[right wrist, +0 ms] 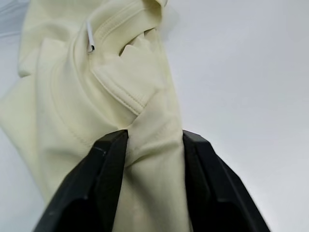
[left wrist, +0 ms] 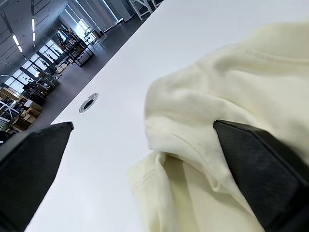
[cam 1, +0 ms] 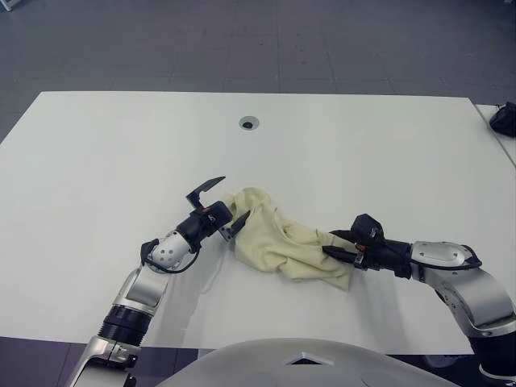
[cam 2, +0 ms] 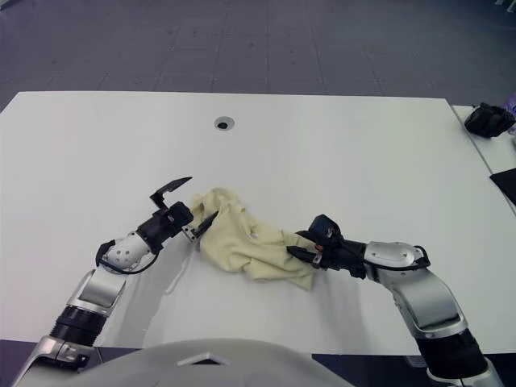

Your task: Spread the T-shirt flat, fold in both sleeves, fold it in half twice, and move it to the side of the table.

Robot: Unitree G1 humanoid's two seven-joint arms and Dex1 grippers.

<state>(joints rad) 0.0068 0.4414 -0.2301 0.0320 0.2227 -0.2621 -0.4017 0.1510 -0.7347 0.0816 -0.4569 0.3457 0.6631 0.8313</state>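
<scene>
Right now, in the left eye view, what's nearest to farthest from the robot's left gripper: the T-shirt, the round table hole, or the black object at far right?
From the left gripper:
1. T-shirt, right at its open fingers.
2. Round hole, farther back on the table.
3. Black object, far right edge.

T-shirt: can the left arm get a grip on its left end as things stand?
Probably yes. The left pincer is open right at the left end of the T-shirt, with nothing between them; the right pincer clamps the opposite end, well clear.
</scene>
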